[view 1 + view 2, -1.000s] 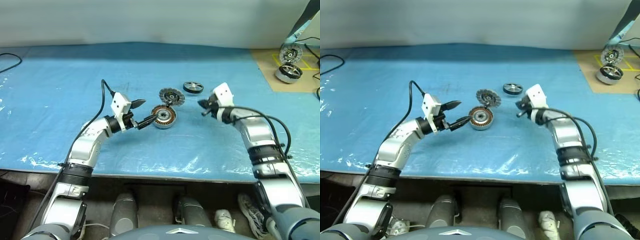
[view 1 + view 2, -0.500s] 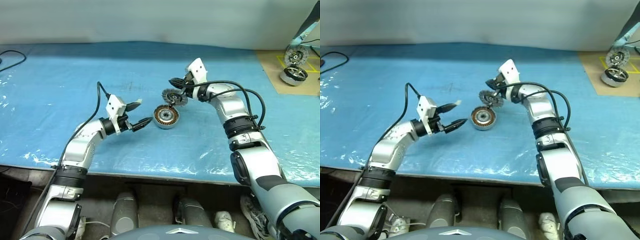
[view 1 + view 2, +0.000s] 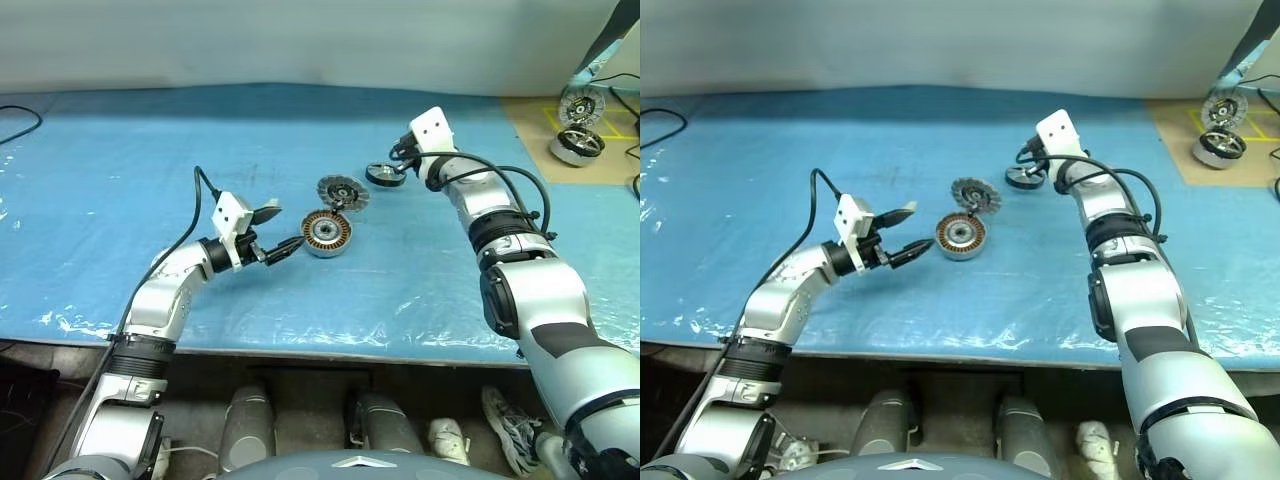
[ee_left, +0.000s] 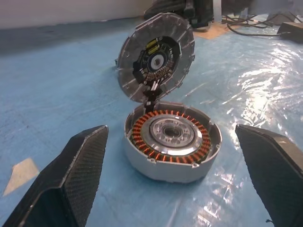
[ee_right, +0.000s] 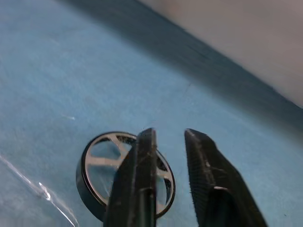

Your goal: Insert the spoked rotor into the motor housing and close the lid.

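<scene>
Right pincer slightly parted, empty, over one spoked rotor; left pincer wide, empty.

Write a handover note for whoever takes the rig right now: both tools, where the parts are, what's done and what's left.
Left tool: open, hovering level beside the round silver-grey motor housing with copper windings, not touching it.
Right tool: fingers slightly apart, poised over the small black ring-shaped spoked rotor, holding nothing.
Rotor lies flat on the blue plastic table cover, beyond the housing.
The round silver-grey lid with cut-outs stands propped open at the housing's rim.
Done: housing is open.
Left: grasp rotor, insert it, close lid.
</scene>
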Available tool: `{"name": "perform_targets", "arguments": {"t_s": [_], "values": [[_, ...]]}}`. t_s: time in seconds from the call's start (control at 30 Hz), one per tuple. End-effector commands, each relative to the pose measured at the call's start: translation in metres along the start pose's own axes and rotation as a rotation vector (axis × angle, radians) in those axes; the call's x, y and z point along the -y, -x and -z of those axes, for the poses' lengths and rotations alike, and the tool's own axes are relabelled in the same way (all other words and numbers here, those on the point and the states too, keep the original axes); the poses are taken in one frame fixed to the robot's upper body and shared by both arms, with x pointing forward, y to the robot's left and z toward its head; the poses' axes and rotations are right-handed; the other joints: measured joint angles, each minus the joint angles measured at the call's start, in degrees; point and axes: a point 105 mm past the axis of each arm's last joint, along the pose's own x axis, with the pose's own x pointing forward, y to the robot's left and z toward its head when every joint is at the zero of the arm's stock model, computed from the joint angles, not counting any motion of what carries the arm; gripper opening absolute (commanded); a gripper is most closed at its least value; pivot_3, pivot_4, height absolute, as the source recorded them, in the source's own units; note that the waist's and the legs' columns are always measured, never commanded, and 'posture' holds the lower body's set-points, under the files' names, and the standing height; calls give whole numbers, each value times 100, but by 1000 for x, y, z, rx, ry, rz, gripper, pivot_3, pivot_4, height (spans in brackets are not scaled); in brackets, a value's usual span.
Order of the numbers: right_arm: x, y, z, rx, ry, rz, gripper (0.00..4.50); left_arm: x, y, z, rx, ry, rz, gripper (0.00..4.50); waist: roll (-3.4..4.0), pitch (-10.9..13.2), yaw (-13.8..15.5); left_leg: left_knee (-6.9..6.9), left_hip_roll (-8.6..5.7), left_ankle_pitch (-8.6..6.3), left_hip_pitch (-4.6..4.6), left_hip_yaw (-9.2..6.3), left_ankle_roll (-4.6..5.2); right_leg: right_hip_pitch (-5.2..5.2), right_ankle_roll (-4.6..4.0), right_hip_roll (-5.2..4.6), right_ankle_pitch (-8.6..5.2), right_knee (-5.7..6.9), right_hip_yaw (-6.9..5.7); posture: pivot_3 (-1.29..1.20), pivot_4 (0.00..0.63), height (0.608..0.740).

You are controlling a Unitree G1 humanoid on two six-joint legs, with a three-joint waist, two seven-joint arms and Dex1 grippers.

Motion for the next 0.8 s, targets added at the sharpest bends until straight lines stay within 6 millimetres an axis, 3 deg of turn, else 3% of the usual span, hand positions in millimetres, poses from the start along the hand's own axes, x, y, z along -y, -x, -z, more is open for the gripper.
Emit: {"name": "perform_targets", "arguments": {"t_s": [0.03, 0.13, 0.47, 0.8], "values": [[0, -5, -17, 24, 23, 39, 2002, 1, -4, -9, 32, -35, 9, 4500, 3, 2, 12, -1, 0, 0, -2, 1, 0, -2, -2, 0, -1, 1, -1, 0, 150, 740], [-3, -7, -13, 12, -56, 58, 3046, 3, -5, -8, 38, -33, 12, 4500, 3, 2, 43, 0, -2, 2, -11, 1, 3, -7, -2, -2, -1, 1, -2, 0, 150, 740], [-2, -3, 21, -111, -91, 87, 3046, 6, -5, -4, 32, -35, 10, 4500, 4, 2, 54, 2, -2, 0, -12, 2, 0, -8, -2, -4, -1, 1, -5, 0, 150, 740], [-28, -3, 49, -179, -94, 2, 3046, 8, -8, -4, 31, -40, 16, 4500, 4, 2, 53, 2, -1, 0, -9, 2, 0, -5, -2, -4, -1, 2, -5, 0, 150, 740]]}}
